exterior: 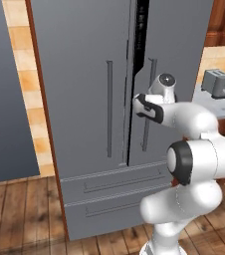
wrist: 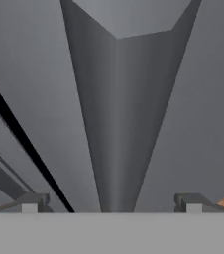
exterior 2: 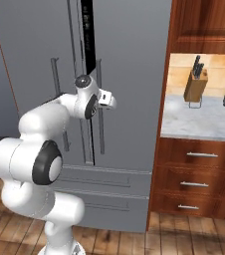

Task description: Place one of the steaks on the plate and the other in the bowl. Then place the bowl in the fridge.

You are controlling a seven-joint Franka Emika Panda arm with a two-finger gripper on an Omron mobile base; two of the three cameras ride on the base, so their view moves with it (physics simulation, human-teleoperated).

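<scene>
Wood floor and grey fridge (exterior: 84,99) take most of the left base frame, its right door ajar with a dark gap at top center. My gripper (wrist: 111,201) sits at the right door's bar handle (wrist: 119,124), fingers spread wide on either side, pinching nothing. I judge the door heavy and stiff on its hinge, the bar rigid and smooth; grab mid-bar. Toaster (exterior: 217,82) at right edge.
</scene>
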